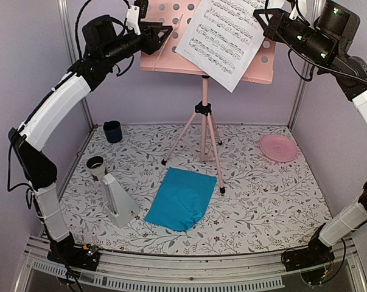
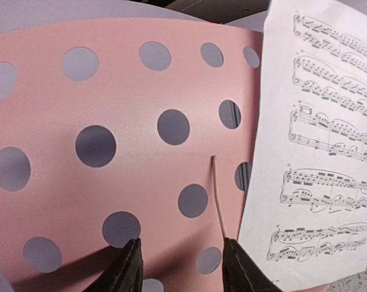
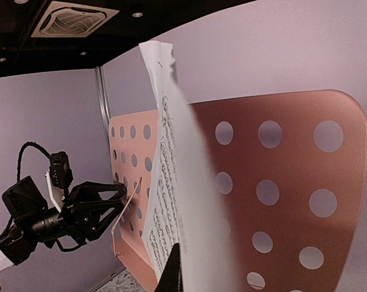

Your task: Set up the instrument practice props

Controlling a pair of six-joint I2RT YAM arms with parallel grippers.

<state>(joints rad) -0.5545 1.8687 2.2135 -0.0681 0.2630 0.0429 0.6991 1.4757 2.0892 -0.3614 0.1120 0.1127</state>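
The pink stand (image 1: 203, 121) is set upright on the bench (image 1: 262, 194). The white sheet (image 1: 223, 39) is clamped in the right hand (image 1: 263, 17) against its tray (image 1: 165, 61), not yet released. The left hand (image 2: 181, 249) is held apart at the tray. The blue sheet (image 1: 182, 198) and metronome (image 1: 119, 201), both on the bench, are yet to be placed.

Up high the pink tray (image 1: 165, 61) is crowded, with the left gripper (image 1: 164, 33) at its left edge and the white sheet (image 1: 223, 36) and right gripper (image 1: 262, 18) across its right, while below only the tripod legs (image 1: 202, 131) break the open mat (image 1: 262, 201) between metronome (image 1: 119, 201), blue sheet (image 1: 182, 199) and plate (image 1: 278, 148).
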